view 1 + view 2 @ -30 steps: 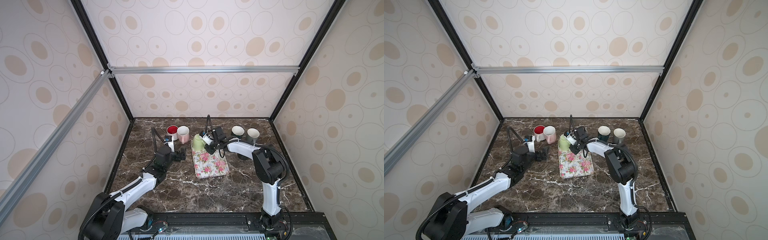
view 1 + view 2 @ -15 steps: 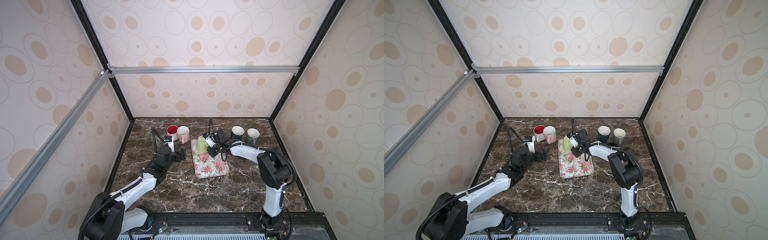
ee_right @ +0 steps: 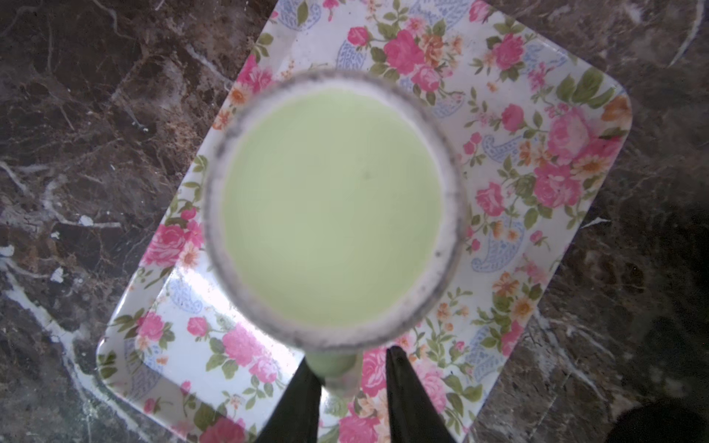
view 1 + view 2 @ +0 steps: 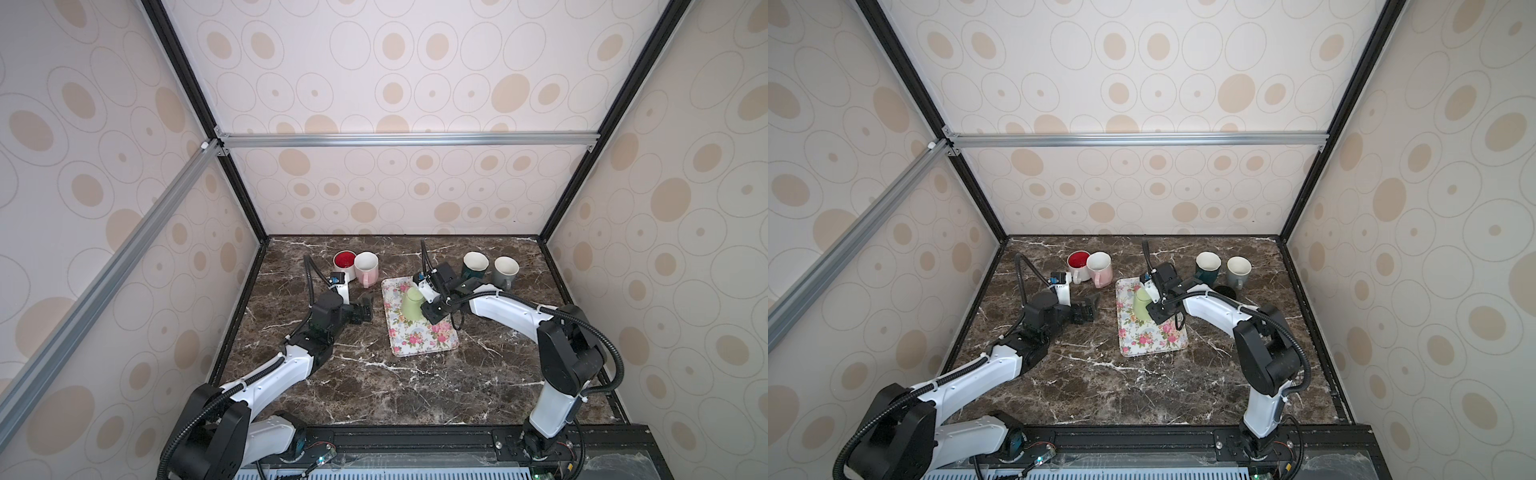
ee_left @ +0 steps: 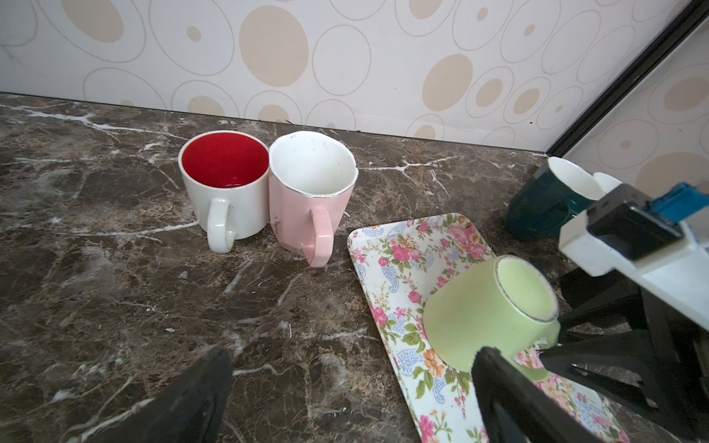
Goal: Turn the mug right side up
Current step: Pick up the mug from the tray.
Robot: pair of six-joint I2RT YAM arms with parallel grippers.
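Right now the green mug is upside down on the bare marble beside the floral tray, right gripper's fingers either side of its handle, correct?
No: the green mug stands on the floral tray, not the marble; the left wrist view shows it. It is upside down, with the right gripper straddling its handle.

Right wrist view: green mug [image 3: 333,207] base out of focus, masked tray [image 3: 537,153] centre; mug mouth unseen. Right gripper [image 3: 349,360] fingers cut by frame edge.
Left wrist view: grey mug [image 5: 608,180] mostly behind teal mug [image 5: 537,207]; tray end cut off.
Both top views: mug handle hidden by right gripper.
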